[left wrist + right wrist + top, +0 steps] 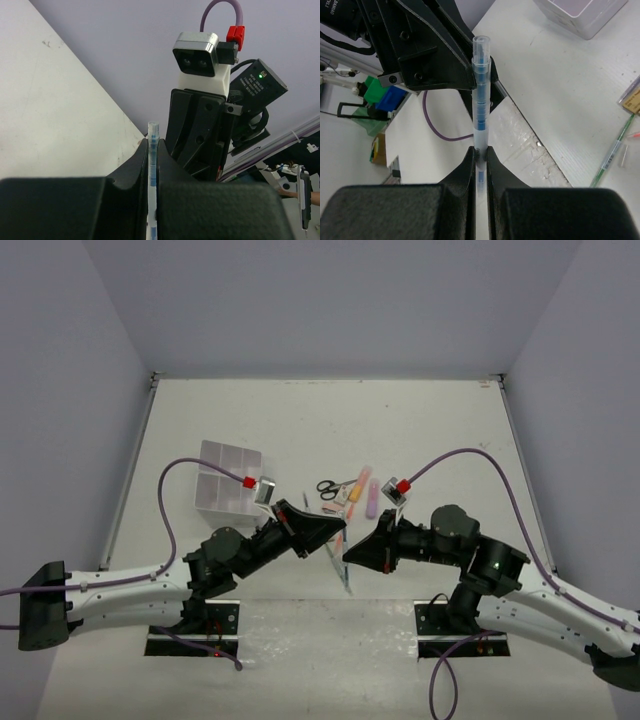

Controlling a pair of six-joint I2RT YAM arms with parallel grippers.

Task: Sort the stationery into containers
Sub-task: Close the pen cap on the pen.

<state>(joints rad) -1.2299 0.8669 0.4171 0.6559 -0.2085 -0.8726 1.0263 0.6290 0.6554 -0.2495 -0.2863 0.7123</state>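
Observation:
Both grippers are shut on one clear pen with a blue core (pixel 340 568), held above the table's near middle. My left gripper (pixel 337 539) clamps it from the left and my right gripper (pixel 351 553) from the right. In the left wrist view the pen (pixel 153 131) sticks up past that gripper's (pixel 153 146) shut fingers. In the right wrist view the pen (pixel 481 95) rises from that gripper's (pixel 480 151) shut fingers. The clear organiser box (pixel 228 478) stands at the left. Black scissors (pixel 329 487), an orange marker (pixel 358 488) and a lilac bar (pixel 372 498) lie behind the grippers.
A green pen (pixel 611 150) and a tan wrapped eraser (pixel 631 100) lie on the table at the right of the right wrist view. A corner of the clear box (pixel 580 15) shows at its top. Walls close the table on three sides.

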